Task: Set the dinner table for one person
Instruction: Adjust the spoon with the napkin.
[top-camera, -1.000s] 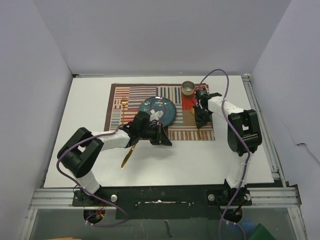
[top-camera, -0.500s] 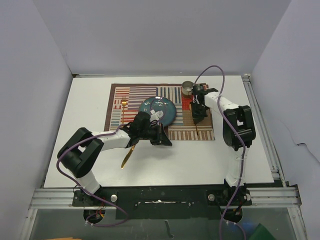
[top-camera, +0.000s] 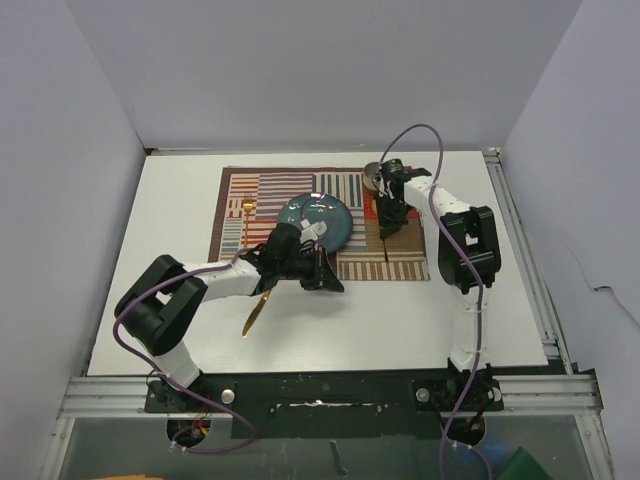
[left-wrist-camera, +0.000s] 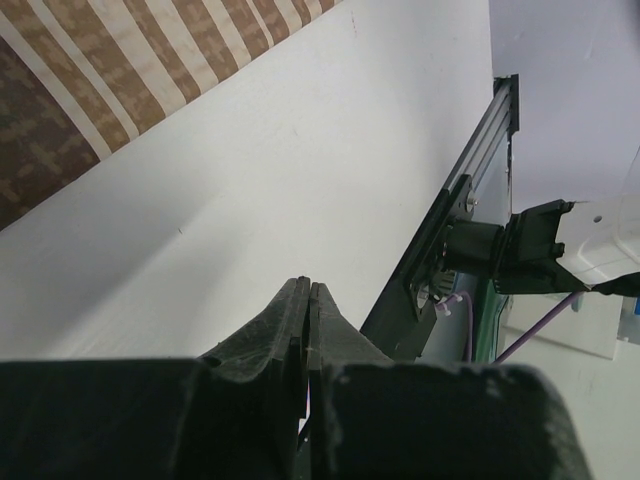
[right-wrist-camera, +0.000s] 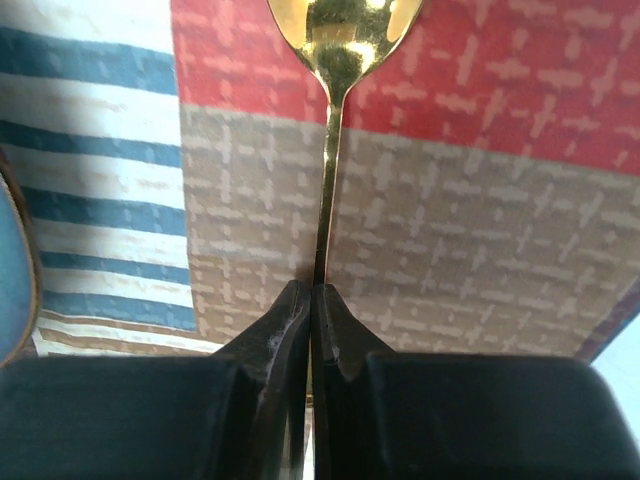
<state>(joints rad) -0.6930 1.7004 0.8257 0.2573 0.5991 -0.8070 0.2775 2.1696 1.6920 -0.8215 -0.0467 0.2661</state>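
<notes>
Spoon (right-wrist-camera: 331, 150) handle sits pinched between the closed fingers of the right gripper (right-wrist-camera: 310, 292), over the striped placemat (right-wrist-camera: 480, 250) at three o'clock from the blue plate (top-camera: 318, 216). Left gripper (left-wrist-camera: 308, 292) is closed on nothing over the dinner table (top-camera: 400, 320), with a gold knife (top-camera: 254, 312) at its eight o'clock.

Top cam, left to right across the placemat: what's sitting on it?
Gold utensil → blue plate → gold spoon, pinched in the right gripper. Metal cup skipped: it overlaps the spoon's position.
</notes>
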